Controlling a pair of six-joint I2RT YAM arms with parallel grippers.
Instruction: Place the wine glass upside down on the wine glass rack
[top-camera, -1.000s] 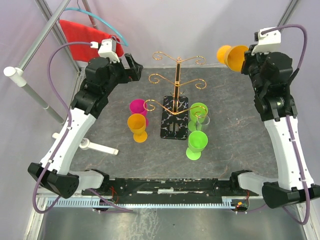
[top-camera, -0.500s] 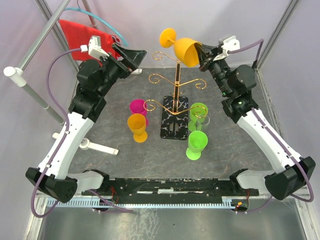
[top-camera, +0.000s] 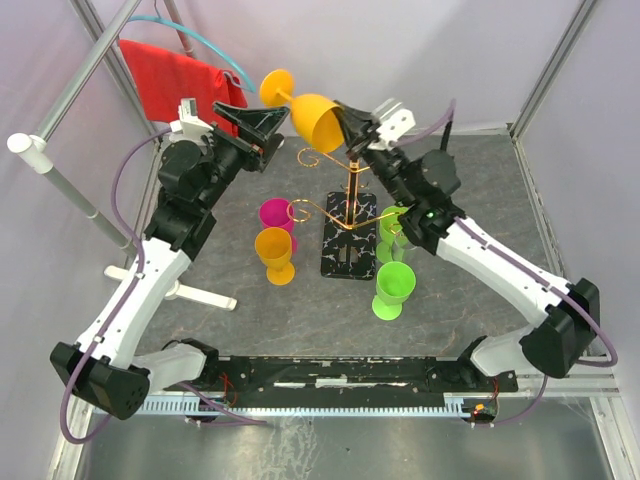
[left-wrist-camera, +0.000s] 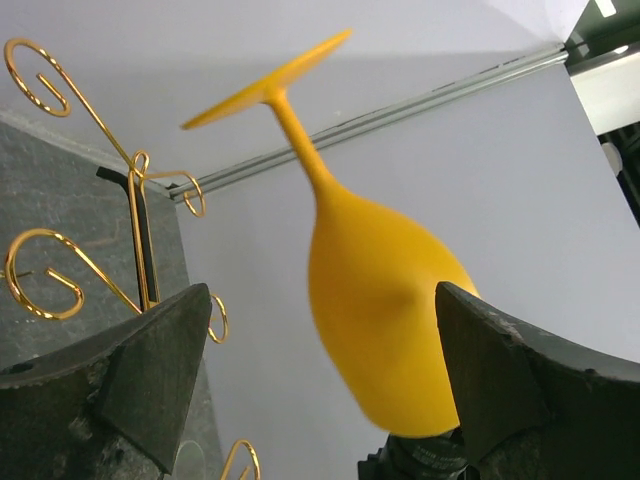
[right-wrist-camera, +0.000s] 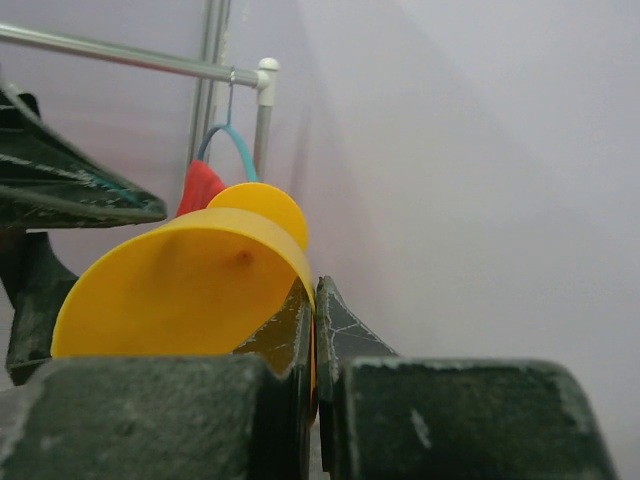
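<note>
Bright, soft, even light with only faint shadows.
Between the tips of the left claw (left-wrist-camera: 322, 292) the orange wine glass (left-wrist-camera: 385, 320) is smeared by motion blur; the right claw (right-wrist-camera: 314, 300) is dark, its near fingers (right-wrist-camera: 150, 420) out of focus.

**Three Views, One Scene**

The top camera looks down from above and behind the arm bases, taking in the whole table (top-camera: 480, 300). The left wrist camera peers roughly level, close, between the fingers (left-wrist-camera: 150, 370) of the left tool (left-wrist-camera: 320, 325) at the glass (left-wrist-camera: 375, 300) and rack (left-wrist-camera: 140, 240). The right wrist camera, closer still, faces the rear left corner along the right tool (right-wrist-camera: 313, 330). All share the glass.
</note>
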